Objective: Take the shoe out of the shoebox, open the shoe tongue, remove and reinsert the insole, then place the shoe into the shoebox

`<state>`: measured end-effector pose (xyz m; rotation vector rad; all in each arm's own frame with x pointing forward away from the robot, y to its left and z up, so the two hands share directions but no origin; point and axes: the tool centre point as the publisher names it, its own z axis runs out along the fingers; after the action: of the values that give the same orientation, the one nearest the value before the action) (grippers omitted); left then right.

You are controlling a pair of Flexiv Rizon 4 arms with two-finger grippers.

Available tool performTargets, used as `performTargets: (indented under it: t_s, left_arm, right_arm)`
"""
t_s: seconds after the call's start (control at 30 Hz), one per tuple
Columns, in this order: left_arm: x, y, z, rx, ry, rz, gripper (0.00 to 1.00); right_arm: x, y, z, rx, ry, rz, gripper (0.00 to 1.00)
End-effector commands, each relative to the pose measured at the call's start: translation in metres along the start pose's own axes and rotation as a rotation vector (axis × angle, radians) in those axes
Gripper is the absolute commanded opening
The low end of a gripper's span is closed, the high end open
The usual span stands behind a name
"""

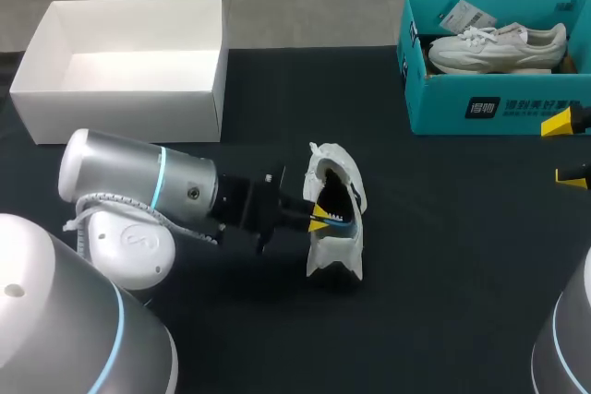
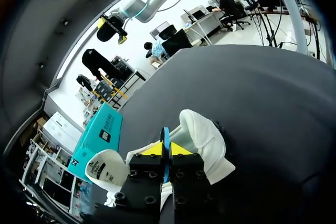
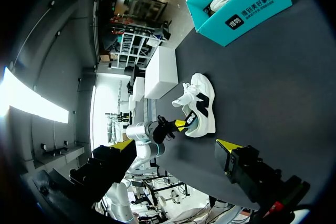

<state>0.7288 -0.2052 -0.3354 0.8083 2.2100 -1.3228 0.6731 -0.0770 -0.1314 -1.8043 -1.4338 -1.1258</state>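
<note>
A white shoe (image 1: 334, 193) stands on its sole mid-table, its opening facing up. My left gripper (image 1: 319, 220) reaches into that opening and is shut on the edge of the blue insole (image 1: 340, 221). In the left wrist view the insole (image 2: 166, 136) shows as a thin blue strip pinched between the yellow tips of the left gripper (image 2: 166, 149), with the shoe (image 2: 205, 132) just ahead. My right gripper (image 1: 571, 148) stands open at the table's right edge, holding nothing. From the right wrist view the shoe (image 3: 203, 103) lies well ahead of the open right gripper (image 3: 173, 146).
A teal shoebox (image 1: 443, 108) at the back right holds a second white shoe (image 1: 499, 45). An open white box (image 1: 120, 103) stands at the back left. The same teal shoebox (image 3: 247, 11) and white box (image 3: 160, 72) lie beyond the shoe.
</note>
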Motion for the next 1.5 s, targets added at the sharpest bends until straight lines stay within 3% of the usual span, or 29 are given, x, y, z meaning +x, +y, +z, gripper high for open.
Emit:
performTargets:
  t_s: [0.03,0.4,0.43,0.47,0.53,0.6,1.03,1.07,1.1,1.13,1.27,1.4,1.5]
  left_arm:
    - [0.000,-0.003,0.003,0.009,0.017,-0.027,0.00]
    - [0.003,0.001,0.028,0.002,0.074,-0.049,0.00]
    - [0.002,0.001,0.027,0.002,0.074,-0.050,0.15]
    - [0.001,-0.001,0.024,0.003,0.074,-0.050,0.39]
    - [-0.001,-0.005,0.019,0.003,0.076,-0.047,0.75]
    - [-0.005,-0.008,0.013,0.000,0.078,-0.043,1.00]
    - [-0.044,-0.033,-0.016,-0.010,0.132,0.091,1.00]
    - [-0.048,-0.033,-0.017,-0.015,0.143,0.106,0.87]
    - [-0.051,-0.033,-0.018,-0.017,0.159,0.122,0.42]
    - [-0.055,-0.033,-0.019,-0.009,0.176,0.139,0.04]
    - [-0.067,-0.035,-0.026,0.013,0.378,0.270,0.00]
    - [-0.070,-0.040,-0.031,-0.012,0.580,0.364,0.00]
    - [-0.068,-0.044,-0.035,0.019,0.700,0.374,0.00]
  right_arm:
    - [0.000,-0.010,-0.003,-0.034,-0.003,0.002,1.00]
    - [0.000,-0.010,-0.003,-0.034,-0.003,0.002,1.00]
    - [0.000,-0.010,-0.003,-0.034,-0.003,0.002,1.00]
    - [0.000,-0.010,-0.003,-0.034,-0.003,0.002,1.00]
    - [0.000,-0.010,-0.003,-0.034,-0.003,0.002,1.00]
    - [0.000,-0.010,-0.003,-0.034,-0.003,0.002,1.00]
    - [0.000,-0.010,-0.003,-0.034,-0.003,0.002,1.00]
    - [0.000,-0.010,-0.003,-0.034,-0.003,0.002,1.00]
    - [0.000,-0.010,-0.003,-0.034,-0.003,0.002,1.00]
    - [0.000,-0.010,-0.003,-0.034,-0.003,0.002,1.00]
    - [0.000,-0.010,-0.003,-0.034,-0.003,0.002,1.00]
    - [0.000,-0.010,-0.003,-0.034,-0.003,0.002,1.00]
    - [0.000,-0.010,-0.003,-0.034,-0.003,0.002,1.00]
